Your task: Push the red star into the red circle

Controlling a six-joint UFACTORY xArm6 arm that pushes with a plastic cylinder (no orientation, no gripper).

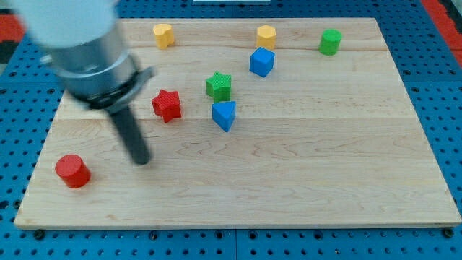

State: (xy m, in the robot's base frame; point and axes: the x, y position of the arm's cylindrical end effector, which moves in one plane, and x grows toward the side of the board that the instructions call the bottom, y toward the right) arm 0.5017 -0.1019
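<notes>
Wooden tabletop point(325, 180) carries everything. No gripper on this arm, just the rod; my tip point(142, 161) sits between the red star point(167, 105), up to its right, and the red circle point(72, 171), lower left, touching neither.

A robotics lab bench was indicated: a pale wooden board point(289, 188) was laid on a blue perforated base point(440, 87), w/ small coloured test blocks scattered on the board and blue holes seen round its edges.
</notes>
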